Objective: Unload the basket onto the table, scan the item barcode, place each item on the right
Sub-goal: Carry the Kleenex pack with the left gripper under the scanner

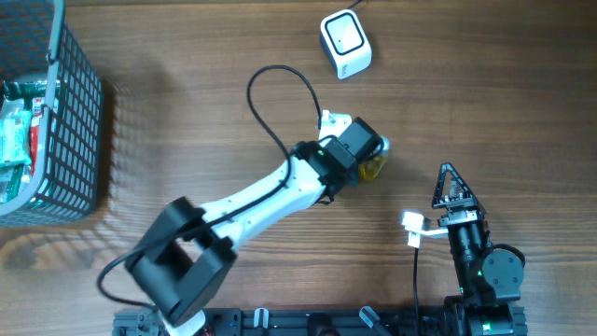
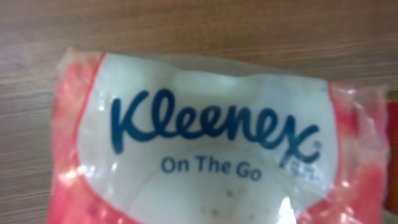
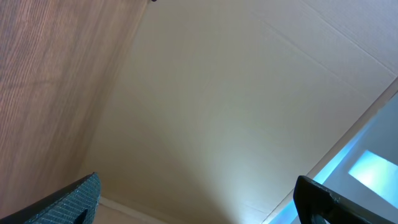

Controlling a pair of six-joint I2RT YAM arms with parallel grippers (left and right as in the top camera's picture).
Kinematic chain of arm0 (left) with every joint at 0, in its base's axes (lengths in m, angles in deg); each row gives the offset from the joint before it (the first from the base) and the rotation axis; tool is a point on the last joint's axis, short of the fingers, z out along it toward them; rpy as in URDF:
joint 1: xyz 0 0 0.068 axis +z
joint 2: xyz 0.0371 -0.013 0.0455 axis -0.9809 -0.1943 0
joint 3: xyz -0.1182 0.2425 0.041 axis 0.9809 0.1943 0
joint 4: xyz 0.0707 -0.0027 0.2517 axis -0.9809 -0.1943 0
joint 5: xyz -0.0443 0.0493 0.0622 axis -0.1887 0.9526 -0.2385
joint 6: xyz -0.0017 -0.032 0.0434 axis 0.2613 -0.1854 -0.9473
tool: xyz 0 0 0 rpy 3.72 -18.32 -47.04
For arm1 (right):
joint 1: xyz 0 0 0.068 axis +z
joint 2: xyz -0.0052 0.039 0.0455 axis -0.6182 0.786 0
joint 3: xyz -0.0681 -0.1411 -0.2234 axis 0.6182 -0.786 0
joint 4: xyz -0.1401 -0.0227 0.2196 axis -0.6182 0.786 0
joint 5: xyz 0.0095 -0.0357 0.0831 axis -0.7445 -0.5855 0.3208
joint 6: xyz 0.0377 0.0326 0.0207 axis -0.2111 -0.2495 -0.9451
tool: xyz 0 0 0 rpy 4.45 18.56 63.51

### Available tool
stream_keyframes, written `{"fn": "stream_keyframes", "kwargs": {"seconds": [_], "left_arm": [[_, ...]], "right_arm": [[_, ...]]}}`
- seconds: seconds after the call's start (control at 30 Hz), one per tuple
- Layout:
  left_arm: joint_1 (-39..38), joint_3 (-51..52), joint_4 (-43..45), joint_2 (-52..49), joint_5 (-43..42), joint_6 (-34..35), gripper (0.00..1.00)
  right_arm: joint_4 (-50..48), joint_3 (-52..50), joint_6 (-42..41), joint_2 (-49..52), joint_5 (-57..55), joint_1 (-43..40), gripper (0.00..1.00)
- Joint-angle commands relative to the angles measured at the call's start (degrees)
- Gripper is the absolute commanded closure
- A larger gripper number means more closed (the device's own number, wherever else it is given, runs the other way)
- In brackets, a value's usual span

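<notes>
**Overhead:** the left gripper [image 1: 359, 147] sits over the tissue pack [image 1: 331, 121] at mid-table, below the white scanner [image 1: 345, 43]. Whether its jaws are open or closed cannot be told. The right gripper [image 1: 451, 185] stands apart to the right, jaws open and empty.

**Left wrist:** the tissue pack is seen close up, label up.

**Right wrist:** the fingers [image 3: 74, 199] are spread wide with nothing between them.

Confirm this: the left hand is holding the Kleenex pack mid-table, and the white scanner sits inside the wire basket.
Not inside the basket: the overhead view shows the white scanner standing on the table, well apart from the wire basket. The left hand is over the Kleenex pack at mid-table, but whether its jaws are closed on it cannot be told.
</notes>
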Motion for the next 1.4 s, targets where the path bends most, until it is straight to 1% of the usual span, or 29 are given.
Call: {"fn": "stream_keyframes", "kwargs": {"seconds": [0.0, 0.1, 0.2, 0.27, 0.33, 0.37, 0.43, 0.5, 0.6, 0.67, 0.73, 0.77, 0.8, 0.83, 0.9, 0.93, 1.0, 1.07, 1.17, 1.2, 1.3, 1.37], "left_arm": [[-0.17, 0.28, 1.95, -2.69, 2.95, 2.23, 0.44], [-0.15, 0.28, 2.08, -2.75, 2.91, 2.23, 0.41], [-0.26, 0.76, 1.97, -2.75, 2.67, 2.23, 0.36], [-0.26, 0.98, 1.86, -2.75, 2.05, 2.21, 0.23], [-0.26, 0.98, 1.9, -2.73, 2.08, 2.19, 0.07], [-0.22, 0.96, 1.88, -2.56, 2.1, 2.05, 0.05], [0.09, 0.96, 1.86, -1.75, 2.19, 1.53, 0.05], [0.44, 0.96, 1.9, -0.57, 2.23, 1.53, 0.08], [0.72, 0.96, 1.84, 1.46, 2.25, 1.36, 0.15], [0.7, 0.96, 2.05, 2.73, 1.2, -2.75, 0.14], [0.68, 0.96, 2.05, 4.13, 0.24, -6.54, 0.1], [0.72, 0.96, 2.03, 5.18, -0.31, -8.79, 0.07], [0.72, 0.96, 2.01, 5.97, -0.35, -9.88, 0.02], [0.72, 0.96, 1.84, 6.78, -0.59, -10.86, 0.0], [0.72, 0.96, 1.42, 8.85, -1.09, -14.05, 0.0], [0.72, 0.96, 1.42, 10.05, -1.53, -17.33, 0.0], [0.72, 0.96, 1.4, 11.1, -2.29, -21.66, 0.0], [0.74, 0.96, 1.18, 11.41, -3.67, -28.57, 0.0], [1.64, 0.96, -0.42, 11.32, -8.96, -36.13, 0.0], [2.47, 0.96, -1.11, 11.32, -10.47, -37.24, 0.0], [5.62, 0.96, -1.97, 11.21, -14.6, -37.59, 0.0], [8.68, 0.96, -2.08, 11.21, -21.29, -38.42, 0.0]], "right_arm": [[-0.11, -0.02, 2.4, 0.11, 0.74, 0.15, 0.0], [-0.11, -0.02, 2.38, 0.11, 0.74, 0.15, 0.0], [-0.11, -0.02, 2.4, 0.11, 0.74, 0.15, 0.0], [-0.11, -0.02, 2.38, 0.11, 0.72, 0.15, 0.0], [-0.11, -0.02, 2.4, 0.11, 0.72, 0.15, 0.0], [-0.11, -0.02, 2.4, 0.09, 0.72, 0.15, 0.0], [-0.11, -0.02, 2.38, 0.11, 0.72, 0.15, 0.0], [-0.11, -0.02, 2.4, 0.11, 0.72, 0.15, 0.0], [-0.11, -0.02, 2.38, 0.11, 0.74, 0.15, 0.0], [-0.11, -0.02, 2.4, 0.11, 0.74, 0.15, 0.0], [-0.11, -0.02, 2.4, 0.11, 0.72, 0.15, 0.0], [-0.11, -0.02, 2.38, 0.11, 0.74, 0.15, 0.0], [-0.11, -0.02, 2.38, 0.11, 0.74, 0.15, 0.0], [-0.11, -0.02, 2.38, 0.11, 0.74, 0.15, 0.0], [-0.11, -0.02, 2.38, 0.11, 0.74, 0.15, 0.0], [-0.11, -0.02, 2.4, 0.11, 0.72, 0.15, 0.0], [-0.11, -0.02, 2.38, 0.11, 0.72, 0.15, 0.0], [-0.11, -0.02, 2.38, 0.11, 0.72, 0.15, 0.0], [-0.11, -0.02, 2.4, 0.09, 0.74, 0.15, 0.0], [-0.11, -0.02, 2.38, 0.11, 0.74, 0.15, 0.0], [-0.11, -0.02, 2.38, 0.11, 0.74, 0.15, 0.0], [-0.11, -0.02, 2.38, 0.11, 0.72, 0.15, 0.0]]}}
